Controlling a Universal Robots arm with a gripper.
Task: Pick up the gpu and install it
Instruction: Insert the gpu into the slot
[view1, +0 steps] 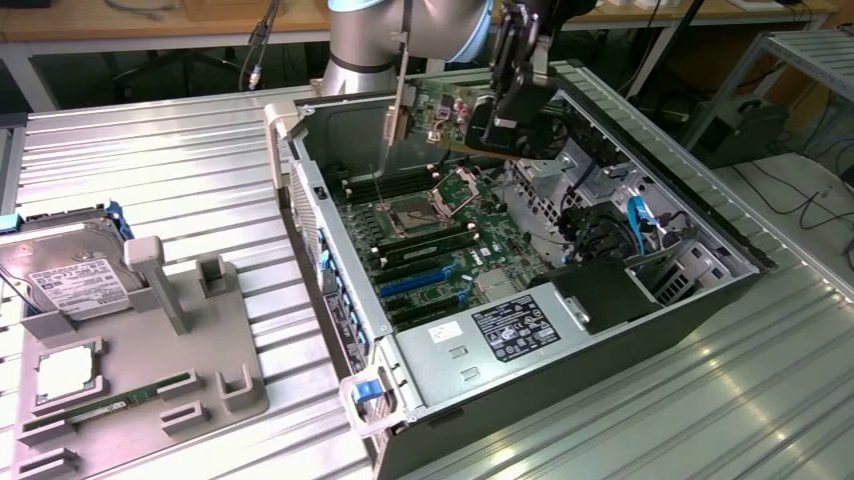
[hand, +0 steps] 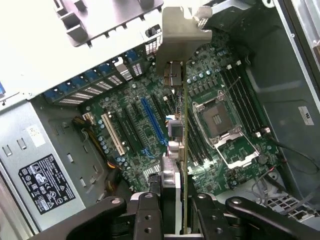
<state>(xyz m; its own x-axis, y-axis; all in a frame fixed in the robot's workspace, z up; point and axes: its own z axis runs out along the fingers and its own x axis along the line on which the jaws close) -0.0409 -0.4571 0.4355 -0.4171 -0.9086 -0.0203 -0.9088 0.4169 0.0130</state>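
My gripper (view1: 501, 122) is shut on the gpu (view1: 447, 118), a green card with a silver end bracket (view1: 396, 110). It hangs upright above the open computer case (view1: 694, 215), over the far part of the motherboard (view1: 427, 240). In the wrist view the gpu (hand: 184, 145) shows edge-on between my black fingers (hand: 150, 215), its bracket (hand: 177, 30) pointing toward the case's slotted rear wall. The card floats above the board, near the blue expansion slot (hand: 152, 120) and apart from it.
The CPU socket (hand: 220, 120) lies open beside the card. A power supply (view1: 514, 330) fills the case's near end, and cables (view1: 641, 225) run at the exterior view's right. A grey fixture (view1: 200, 350) holds a hard drive (view1: 74, 275) and a memory stick (view1: 107, 408).
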